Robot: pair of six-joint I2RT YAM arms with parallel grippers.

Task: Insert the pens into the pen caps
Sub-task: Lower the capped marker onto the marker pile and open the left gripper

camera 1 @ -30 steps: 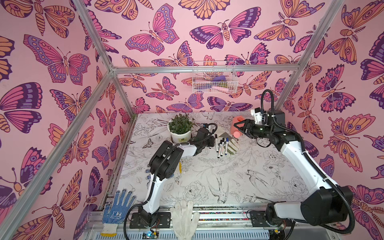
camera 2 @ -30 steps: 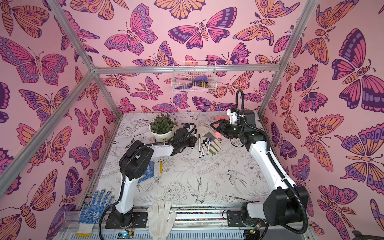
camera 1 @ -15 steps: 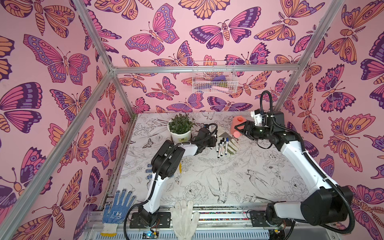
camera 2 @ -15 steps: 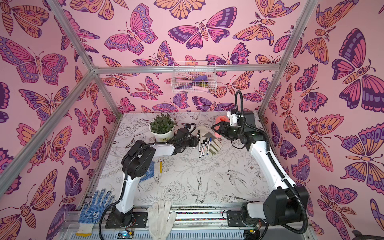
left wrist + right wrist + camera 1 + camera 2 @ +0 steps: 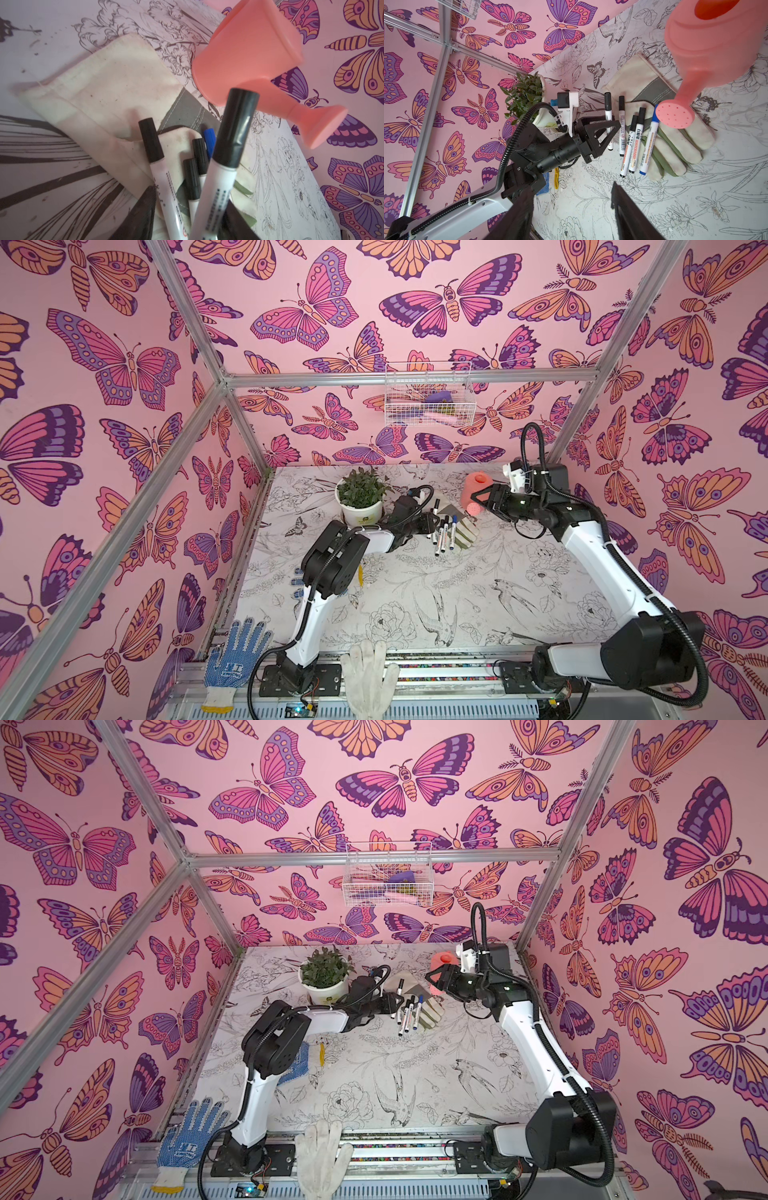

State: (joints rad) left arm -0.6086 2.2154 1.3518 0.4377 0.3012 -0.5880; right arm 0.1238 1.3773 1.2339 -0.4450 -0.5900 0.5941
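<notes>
White-barrelled whiteboard markers [image 5: 632, 143], five in all, lie at the far middle of the flower-printed table [image 5: 415, 593]. Each wears its cap [image 5: 150, 140] – four black, plus one blue cap [image 5: 654, 113]. Four lie side by side, on and just beside a cream and grey-green work glove [image 5: 675, 149]. The fifth marker [image 5: 216, 187] sits between the fingers of the left gripper [image 5: 609, 135], whose jaws are spread wider than the barrel and are not pinching it. Near a pink watering can [image 5: 708, 52], the right gripper [image 5: 572, 187] hovers above the table – jaws spread, nothing between them.
</notes>
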